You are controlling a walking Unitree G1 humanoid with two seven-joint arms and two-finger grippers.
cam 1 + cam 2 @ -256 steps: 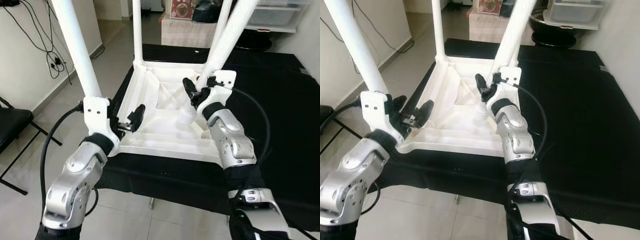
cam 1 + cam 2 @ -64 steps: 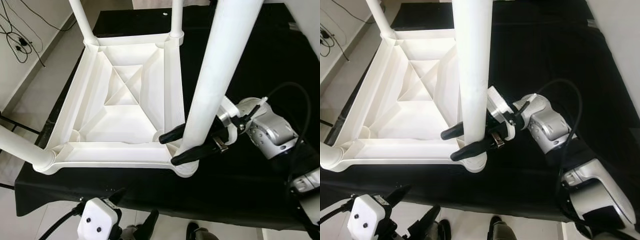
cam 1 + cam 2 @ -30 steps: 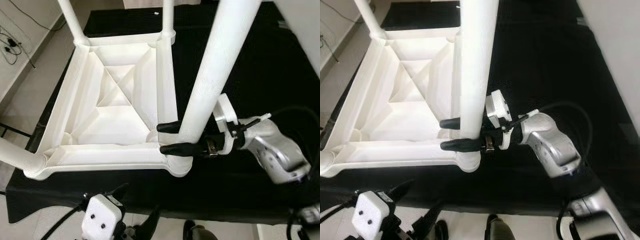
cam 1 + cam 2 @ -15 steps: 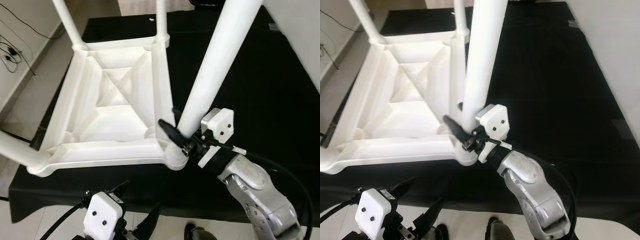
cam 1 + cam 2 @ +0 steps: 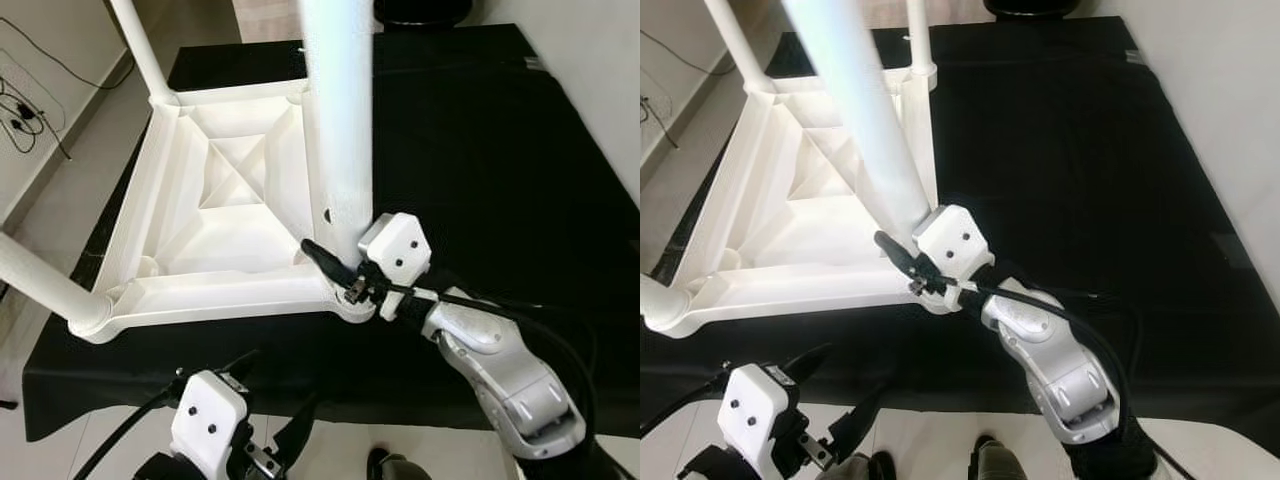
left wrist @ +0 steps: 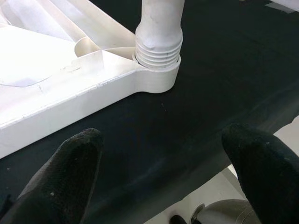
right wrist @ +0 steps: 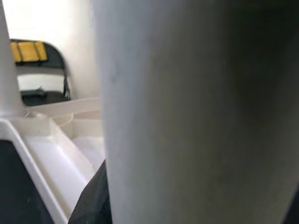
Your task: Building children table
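Right gripper (image 5: 335, 270) clamped on the near leg (image 5: 340, 130), screwing it in. Left gripper (image 6: 163, 172) hangs apart. Next: twist it home

The white plastic table (image 5: 220, 215) lies upside down at the black mat's (image 5: 480, 150) left edge, legs (image 5: 338, 120) pointing upward.

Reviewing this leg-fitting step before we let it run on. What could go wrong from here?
1. The right tool grips the leg well above its socket, so the tall leg could lever and slip or cross-thread.
2. The tabletop lies upside down near the edge of the black table; a sideways push may slide it off.
3. The left tool hangs open by the edge, bracing nothing.
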